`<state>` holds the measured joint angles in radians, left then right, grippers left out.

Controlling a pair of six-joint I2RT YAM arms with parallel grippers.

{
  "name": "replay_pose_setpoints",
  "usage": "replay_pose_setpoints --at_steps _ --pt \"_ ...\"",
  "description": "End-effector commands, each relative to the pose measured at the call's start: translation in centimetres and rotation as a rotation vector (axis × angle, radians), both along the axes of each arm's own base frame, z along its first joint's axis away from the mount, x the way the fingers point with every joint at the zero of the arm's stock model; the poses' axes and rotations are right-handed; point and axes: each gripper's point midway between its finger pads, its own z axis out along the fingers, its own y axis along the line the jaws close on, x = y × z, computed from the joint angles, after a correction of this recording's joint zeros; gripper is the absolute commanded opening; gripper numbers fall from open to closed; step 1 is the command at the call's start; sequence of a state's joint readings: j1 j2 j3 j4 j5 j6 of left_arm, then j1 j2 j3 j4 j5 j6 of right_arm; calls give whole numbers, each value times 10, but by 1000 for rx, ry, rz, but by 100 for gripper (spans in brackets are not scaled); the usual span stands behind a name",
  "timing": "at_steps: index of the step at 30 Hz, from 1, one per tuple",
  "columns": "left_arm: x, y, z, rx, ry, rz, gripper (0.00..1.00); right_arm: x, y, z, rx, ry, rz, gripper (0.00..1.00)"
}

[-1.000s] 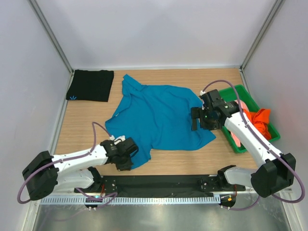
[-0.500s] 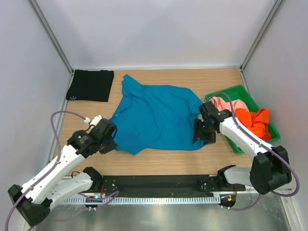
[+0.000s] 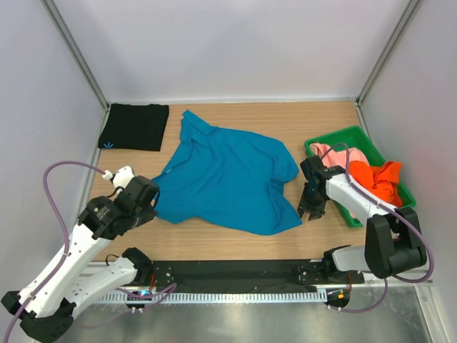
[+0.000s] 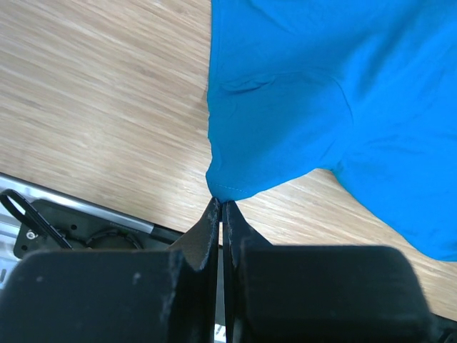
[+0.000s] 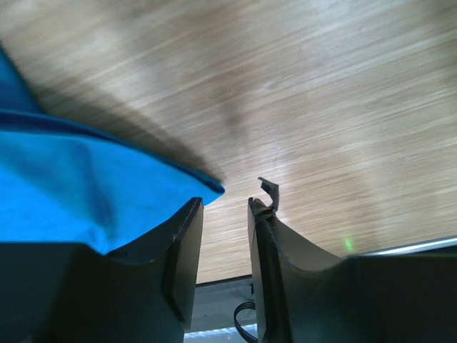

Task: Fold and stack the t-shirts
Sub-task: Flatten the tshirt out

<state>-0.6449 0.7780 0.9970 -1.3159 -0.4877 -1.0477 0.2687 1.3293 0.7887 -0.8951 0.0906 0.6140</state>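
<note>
Left claw [image 4: 221,205] pinched shut — right claw [image 5: 227,201] narrowly parted, angled downward.

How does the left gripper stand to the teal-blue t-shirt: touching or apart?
Touching. The left wrist view shows the left gripper shut on a corner of the teal-blue t-shirt.

Teal shirt [image 3: 225,179] lies spread and rumpled across the middle of the table [image 3: 214,243], one sleeve toward the far left, hem at the near right, its near-left corner drawn to a point. Black shirt [image 3: 133,126] is folded into a flat rectangle at the far left, a small light-blue mark on its near-left corner. Orange shirt [image 3: 378,179] sits bunched in the tray [image 3: 332,136] at right, pink shirt [image 3: 330,152] crumpled against its far side
</note>
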Motion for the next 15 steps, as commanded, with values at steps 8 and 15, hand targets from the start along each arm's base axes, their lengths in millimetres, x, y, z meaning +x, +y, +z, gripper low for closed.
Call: replay_pose_setpoints --at_steps 8,15 --pt "8 3 9 50 -26 -43 0 -15 18 -21 117 31 -113 50" --pt "12 1 10 69 -27 -72 0 -8 22 -38 141 1 -153 49"
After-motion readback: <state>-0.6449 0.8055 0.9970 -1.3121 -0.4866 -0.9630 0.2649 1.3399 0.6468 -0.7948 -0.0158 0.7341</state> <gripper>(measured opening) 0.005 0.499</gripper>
